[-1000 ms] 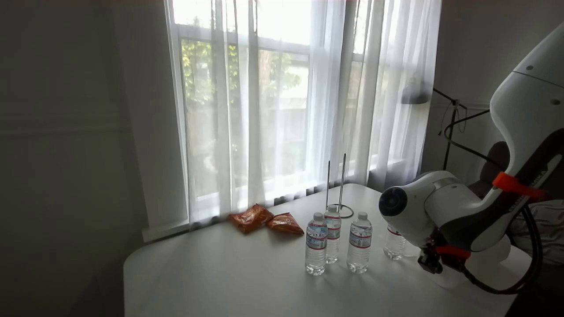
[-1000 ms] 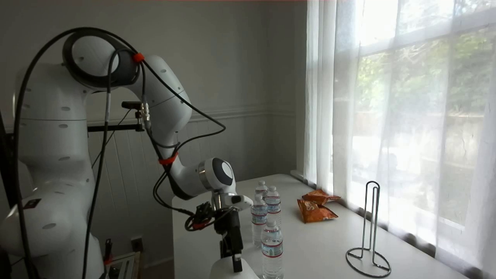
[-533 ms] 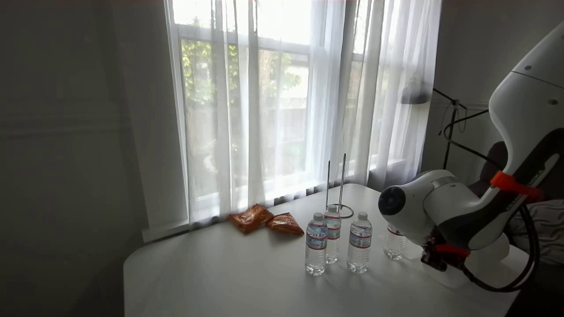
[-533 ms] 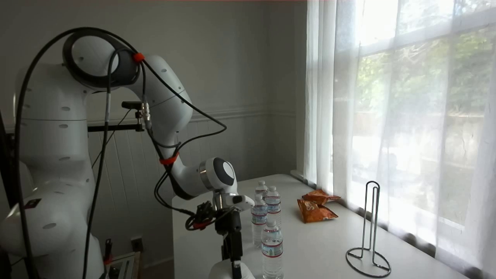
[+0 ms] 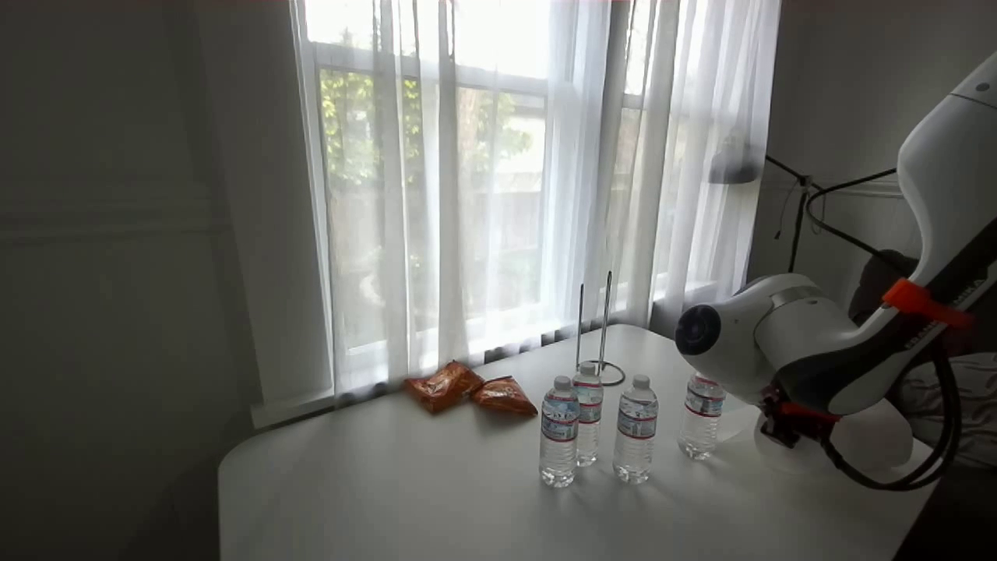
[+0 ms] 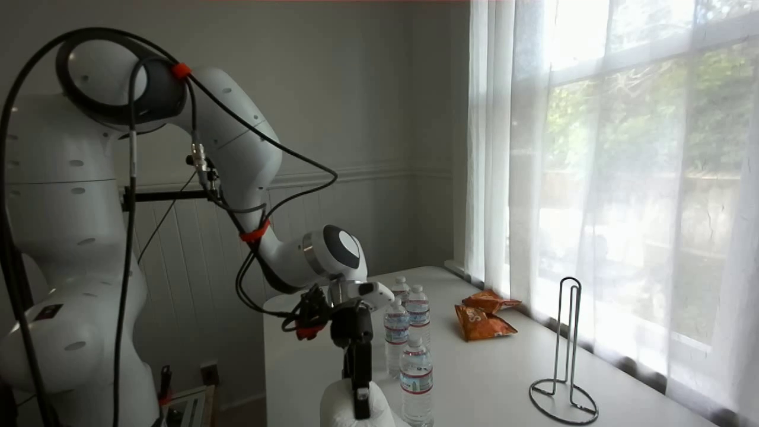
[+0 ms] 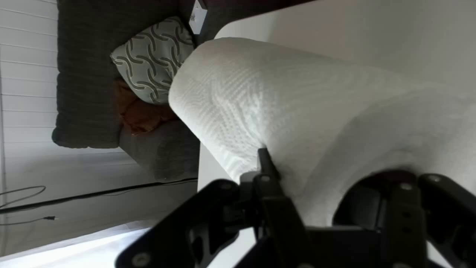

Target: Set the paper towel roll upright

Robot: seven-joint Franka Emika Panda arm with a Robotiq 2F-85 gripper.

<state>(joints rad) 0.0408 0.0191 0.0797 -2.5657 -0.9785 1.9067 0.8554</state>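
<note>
The jaws of my gripper (image 7: 329, 163) pinch the paper towel roll (image 7: 293, 89) by its hollow end. It seems slanted over the table (image 5: 436, 499), near a water bottle (image 6: 417, 382). I judge this is the raising step; next I must turn it slowly vertical.

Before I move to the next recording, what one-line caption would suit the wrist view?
Black fingers pinch the dented paper towel roll, with a patterned cushion on a dark couch beyond.
</note>
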